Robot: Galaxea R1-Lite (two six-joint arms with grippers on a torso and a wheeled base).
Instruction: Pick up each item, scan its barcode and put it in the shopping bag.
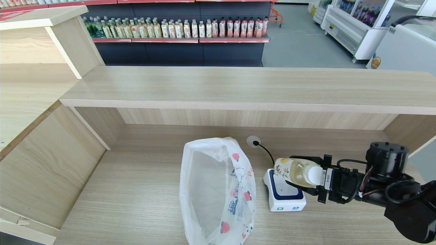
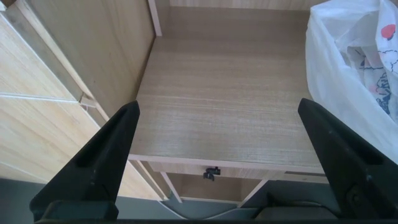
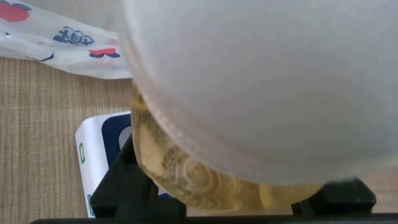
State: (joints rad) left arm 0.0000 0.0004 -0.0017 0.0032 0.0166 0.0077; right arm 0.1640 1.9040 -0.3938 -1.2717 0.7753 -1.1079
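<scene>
Right gripper (image 1: pixel 299 172), clamped on a sideways bottle (image 1: pixel 293 169), holds it just above the scanner (image 1: pixel 286 201) beside the shopping bag (image 1: pixel 218 190). This looks like the scan step, though the barcode's facing cannot be made out. Next, likely: carry it over the bag's mouth and release.

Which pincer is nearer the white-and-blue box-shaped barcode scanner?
Right. The right pincer holds a clear yellowish plastic bottle over the white-and-blue scanner; the left pincer hangs open near the wooden counter's front edge, beyond the white printed plastic bag.
</scene>
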